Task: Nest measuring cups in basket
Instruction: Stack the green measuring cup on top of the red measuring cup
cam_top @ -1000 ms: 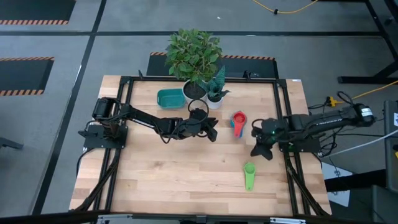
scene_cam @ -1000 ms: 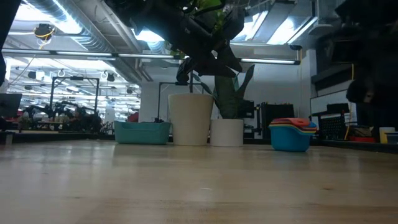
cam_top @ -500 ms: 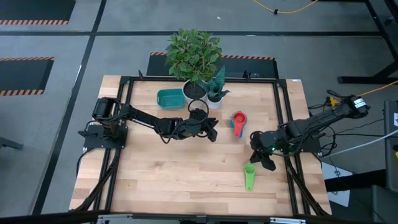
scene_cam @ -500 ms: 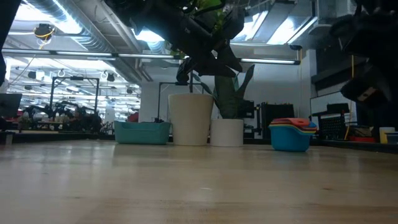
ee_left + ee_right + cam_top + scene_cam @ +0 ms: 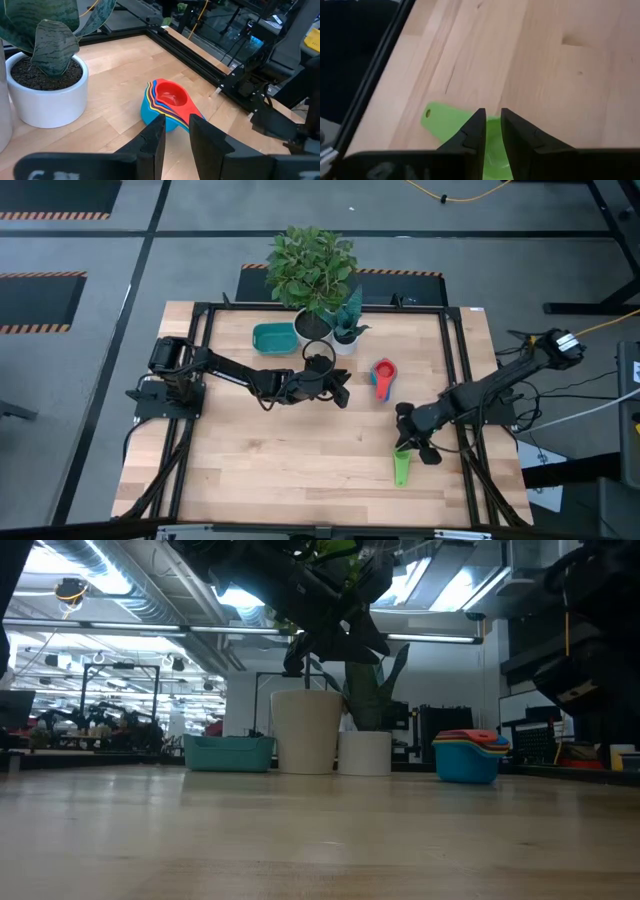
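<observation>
While I hold both arms over the table (image 5: 300, 470), stock reads thus. Green measuring cup (image 5: 402, 464): lying alone toward 4 o'clock, handle pointing at the near edge. Right gripper (image 5: 411, 443): directly above its bowl, fingers narrowly parted, nothing held. Nested stack of measuring cups (image 5: 383, 376), red on top: right of centre. Left gripper (image 5: 341, 391): just beside that stack, fingers narrow, empty. Teal basket (image 5: 274, 337): at 11 o'clock, beside two white plant pots (image 5: 312, 326).

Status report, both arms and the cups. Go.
Right gripper over green cup, nothing held. Left gripper waits beside nested stack. Basket has no cups in it. Nothing in the way.
</observation>
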